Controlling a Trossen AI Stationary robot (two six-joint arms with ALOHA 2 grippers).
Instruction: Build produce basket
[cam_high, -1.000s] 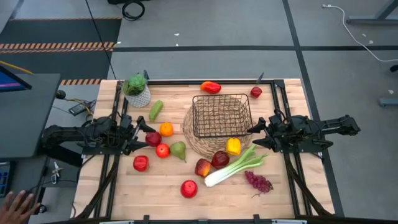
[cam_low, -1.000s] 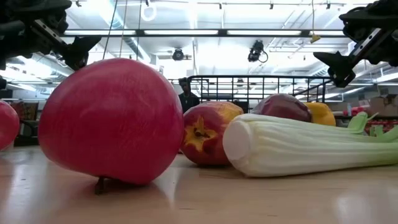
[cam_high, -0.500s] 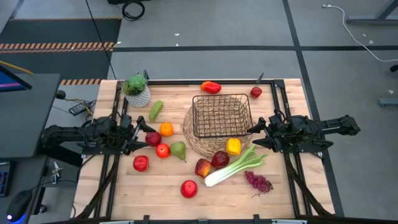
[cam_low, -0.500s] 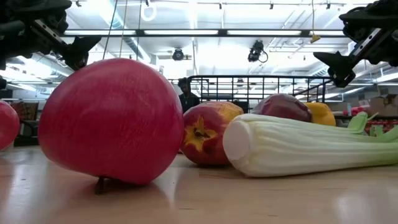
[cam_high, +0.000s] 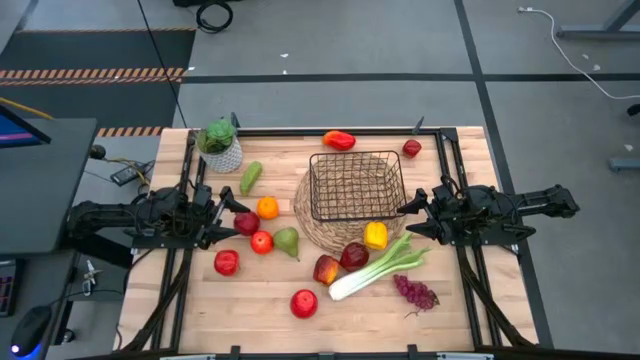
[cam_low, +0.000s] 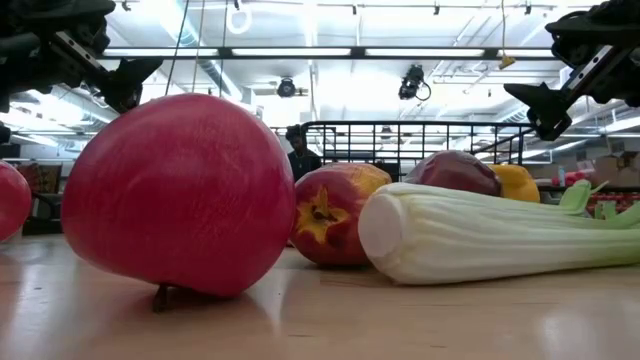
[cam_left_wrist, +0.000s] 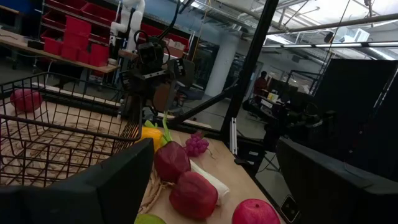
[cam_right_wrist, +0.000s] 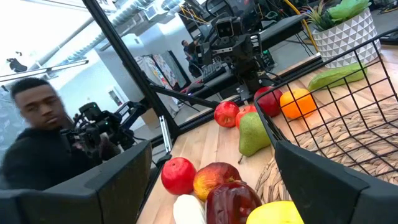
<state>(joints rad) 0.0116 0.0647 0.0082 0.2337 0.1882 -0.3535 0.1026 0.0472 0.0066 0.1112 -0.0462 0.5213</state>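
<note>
- Potted plant in a white pot — upper left of the tabletop in the high view.
- Round woven mat at centre.
- Person at the right wrist view's left edge.

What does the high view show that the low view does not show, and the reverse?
Only the high view shows the woven mat, the potted plant, the orange and the grapes. Only the low view shows a person in the room behind. Both show the celery, the yellow pepper, red apples, and the open left gripper and right gripper.
</note>
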